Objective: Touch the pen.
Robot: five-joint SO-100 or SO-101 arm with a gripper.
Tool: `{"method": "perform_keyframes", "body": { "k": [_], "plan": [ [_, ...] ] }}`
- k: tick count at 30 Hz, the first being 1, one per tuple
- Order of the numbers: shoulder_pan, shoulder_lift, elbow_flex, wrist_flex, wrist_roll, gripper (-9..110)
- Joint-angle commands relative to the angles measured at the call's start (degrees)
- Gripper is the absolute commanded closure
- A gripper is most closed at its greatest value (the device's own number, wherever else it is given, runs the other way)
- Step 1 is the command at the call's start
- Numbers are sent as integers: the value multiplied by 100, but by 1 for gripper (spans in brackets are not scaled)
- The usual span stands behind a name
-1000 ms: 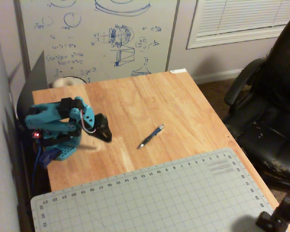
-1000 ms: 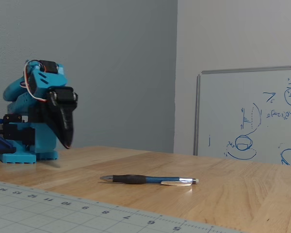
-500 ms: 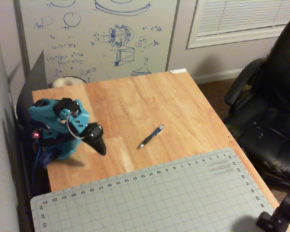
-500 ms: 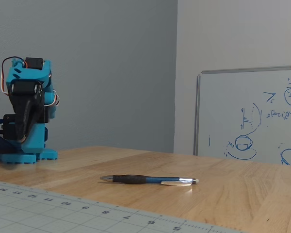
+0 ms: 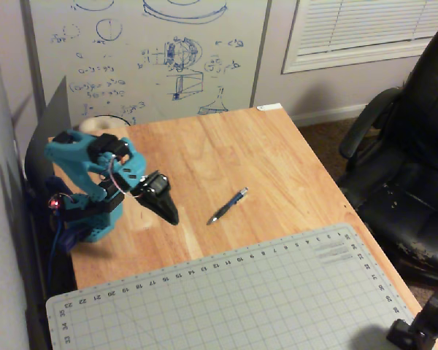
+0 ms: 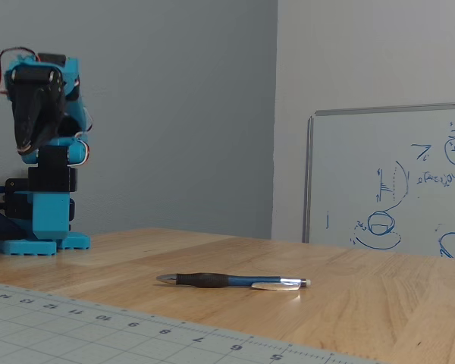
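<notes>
Since half a second ago the gripper point(image 5: 169, 216) has lifted and swung toward the pen point(image 5: 228, 205), jaws seemingly clenched. The pen lies at its three o'clock, well apart; extend level, then descend gently.

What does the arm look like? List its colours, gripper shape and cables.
The arm is bright turquoise-blue plastic with black motor blocks at the joints. Its gripper is black and tapers to a pointed beak. Thin red and white wires loop near the wrist, and a small red light glows at the base.
</notes>
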Motion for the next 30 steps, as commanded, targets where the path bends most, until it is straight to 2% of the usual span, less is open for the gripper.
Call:
{"method": "perform_keyframes", "body": {
  "k": [1, 17, 23, 30],
  "plan": [
    [-18, -1248, -1230, -176, 62, 101],
    [26, -5476, -4122, 325, 70, 101],
    [35, -7005, -4588, 308, 70, 101],
    [26, -8042, -4825, 299, 62, 101]
  ]
}}
